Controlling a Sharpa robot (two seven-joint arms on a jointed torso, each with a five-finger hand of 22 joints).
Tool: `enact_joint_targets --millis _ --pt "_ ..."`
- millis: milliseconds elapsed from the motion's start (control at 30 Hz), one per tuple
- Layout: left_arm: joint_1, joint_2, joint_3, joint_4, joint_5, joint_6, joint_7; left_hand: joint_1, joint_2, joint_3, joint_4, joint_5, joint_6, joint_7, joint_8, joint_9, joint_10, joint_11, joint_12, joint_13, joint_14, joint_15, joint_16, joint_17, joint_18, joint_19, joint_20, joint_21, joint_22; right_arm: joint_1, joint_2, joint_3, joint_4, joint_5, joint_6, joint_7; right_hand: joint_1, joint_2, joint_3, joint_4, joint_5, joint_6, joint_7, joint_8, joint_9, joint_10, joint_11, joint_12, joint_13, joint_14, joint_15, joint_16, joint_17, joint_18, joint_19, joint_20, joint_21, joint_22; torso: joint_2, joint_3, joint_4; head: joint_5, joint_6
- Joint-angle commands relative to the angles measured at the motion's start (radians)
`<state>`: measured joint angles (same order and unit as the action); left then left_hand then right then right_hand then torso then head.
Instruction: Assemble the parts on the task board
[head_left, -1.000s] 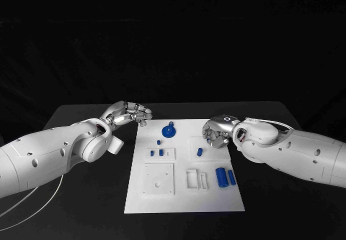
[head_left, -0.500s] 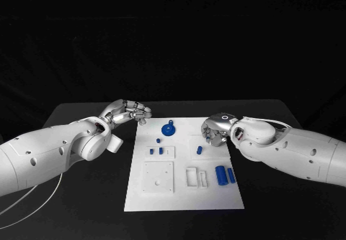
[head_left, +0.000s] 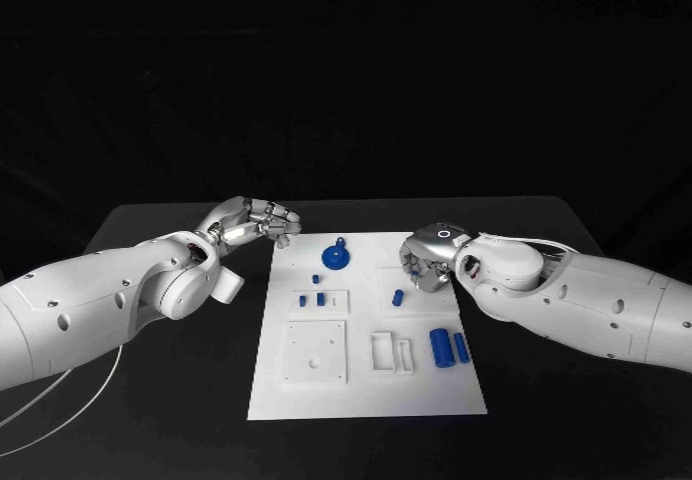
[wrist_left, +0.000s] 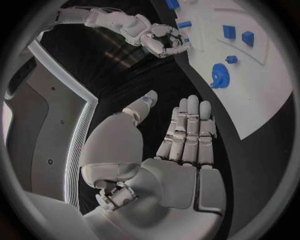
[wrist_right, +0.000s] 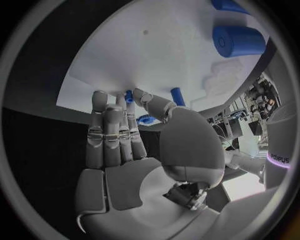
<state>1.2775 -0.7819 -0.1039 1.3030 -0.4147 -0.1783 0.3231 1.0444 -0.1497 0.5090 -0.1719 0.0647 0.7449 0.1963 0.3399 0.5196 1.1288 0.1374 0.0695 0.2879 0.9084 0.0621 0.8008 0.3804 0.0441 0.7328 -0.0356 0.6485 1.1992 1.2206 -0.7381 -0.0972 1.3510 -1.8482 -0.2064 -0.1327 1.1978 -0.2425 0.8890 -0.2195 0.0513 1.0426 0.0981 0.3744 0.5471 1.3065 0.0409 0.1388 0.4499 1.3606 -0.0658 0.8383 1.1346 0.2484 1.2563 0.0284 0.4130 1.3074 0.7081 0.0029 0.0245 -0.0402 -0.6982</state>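
Right robot hand (head_left: 430, 262) lifted off task board (head_left: 368, 400); grasp unclear.

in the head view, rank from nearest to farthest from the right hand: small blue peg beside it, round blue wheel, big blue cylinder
1. small blue peg, just beside the right hand
2. round blue wheel, on the board's far side
3. big blue cylinder, on the near right

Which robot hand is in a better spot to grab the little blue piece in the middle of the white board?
Probably the right hand: it hovers over the task board, right beside the small blue part. The left hand sits off the board's far left corner, over the black table.
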Motion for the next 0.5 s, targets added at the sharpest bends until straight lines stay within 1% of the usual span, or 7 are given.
enact_joint_targets --millis 33,100,267,367,467,500 --pt "0.001 0.002 0.001 0.0 -0.005 0.013 0.006 0.002 0.008 -0.001 -0.007 0.006 -0.002 -0.002 0.007 -0.001 -0.01 0.0 0.003 0.002 0.001 0.007 -0.005 0.001 0.012 -0.004 0.004 -0.006 0.002 -0.02 -0.005 -0.014 0.004 -0.034 0.062 -0.017 0.012 -0.01 0.021 0.003 0.006 0.015 -0.003 0.001 0.004 0.023 -0.014 0.008 0.017 -0.01 -0.017 0.011 0.006 0.013 0.009 -0.003 0.013 0.025 0.0 0.0009 0.0006 -0.002 -0.003" --pt "0.001 0.004 0.001 -0.002 -0.005 0.013 0.006 0.003 0.008 -0.001 -0.007 0.006 -0.003 -0.002 0.007 -0.001 -0.01 0.0 0.003 0.002 0.001 0.007 -0.005 0.001 0.012 -0.004 0.005 -0.006 0.002 -0.02 -0.008 -0.014 0.007 -0.034 0.057 -0.018 0.012 -0.015 0.032 0.007 0.005 0.018 -0.004 -0.002 0.006 0.024 -0.015 0.008 0.026 -0.011 -0.018 0.016 0.009 0.013 0.01 -0.005 0.019 0.024 0.001 0.0013 0.0016 -0.002 -0.003" --pt "0.001 0.003 0.001 -0.003 -0.005 0.013 0.006 0.003 0.009 -0.001 -0.007 0.006 -0.003 -0.002 0.008 -0.001 -0.01 0.0 0.003 0.002 0.002 0.007 -0.006 0.002 0.012 -0.003 0.005 -0.006 0.002 -0.02 -0.014 -0.014 0.018 -0.032 0.027 -0.014 0.012 -0.02 0.042 0.012 0.004 0.022 -0.005 -0.004 0.01 0.026 -0.016 0.009 0.037 -0.012 -0.019 0.021 0.013 0.013 0.014 -0.008 0.026 0.024 0.001 0.0016 0.0007 0.0 -0.003" --pt "0.001 0.004 0.001 -0.004 -0.005 0.012 0.004 0.003 0.01 -0.001 -0.007 0.006 -0.003 -0.002 0.008 -0.002 -0.01 0.0 0.003 0.002 0.002 0.007 -0.006 0.002 0.012 -0.003 0.005 -0.006 0.002 -0.02 -0.02 -0.014 0.027 -0.023 -0.004 -0.003 0.011 -0.022 0.047 0.016 0.003 0.024 -0.006 -0.005 0.012 0.027 -0.017 0.009 0.042 -0.012 -0.02 0.024 0.015 0.013 0.016 -0.009 0.029 0.024 0.0 0.0013 -0.0007 0.001 -0.005" --pt "0.001 0.006 0.001 -0.008 -0.005 0.012 0.004 0.003 0.01 -0.002 -0.007 0.006 -0.003 -0.002 0.009 -0.002 -0.01 0.0 0.003 0.002 0.002 0.007 -0.006 0.002 0.012 -0.003 0.005 -0.007 0.003 -0.02 -0.026 -0.01 0.03 -0.017 -0.019 0.002 0.01 -0.024 0.049 0.02 0.001 0.025 -0.006 -0.005 0.014 0.028 -0.018 0.009 0.046 -0.012 -0.021 0.026 0.016 0.013 0.017 -0.01 0.032 0.024 0.0 0.0014 -0.0007 0.002 -0.005" --pt "0.001 0.006 0.001 -0.008 -0.005 0.012 0.004 0.003 0.011 -0.002 -0.007 0.006 -0.003 -0.002 0.009 -0.002 -0.01 0.0 0.003 0.002 0.002 0.007 -0.006 0.003 0.012 -0.003 0.005 -0.007 0.003 -0.02 -0.027 -0.007 0.029 -0.017 -0.022 0.001 0.01 -0.025 0.05 0.021 0.001 0.026 -0.006 -0.005 0.014 0.028 -0.018 0.009 0.047 -0.012 -0.021 0.026 0.016 0.013 0.018 -0.01 0.033 0.024 0.0 0.0012 -0.0001 0.002 -0.005"
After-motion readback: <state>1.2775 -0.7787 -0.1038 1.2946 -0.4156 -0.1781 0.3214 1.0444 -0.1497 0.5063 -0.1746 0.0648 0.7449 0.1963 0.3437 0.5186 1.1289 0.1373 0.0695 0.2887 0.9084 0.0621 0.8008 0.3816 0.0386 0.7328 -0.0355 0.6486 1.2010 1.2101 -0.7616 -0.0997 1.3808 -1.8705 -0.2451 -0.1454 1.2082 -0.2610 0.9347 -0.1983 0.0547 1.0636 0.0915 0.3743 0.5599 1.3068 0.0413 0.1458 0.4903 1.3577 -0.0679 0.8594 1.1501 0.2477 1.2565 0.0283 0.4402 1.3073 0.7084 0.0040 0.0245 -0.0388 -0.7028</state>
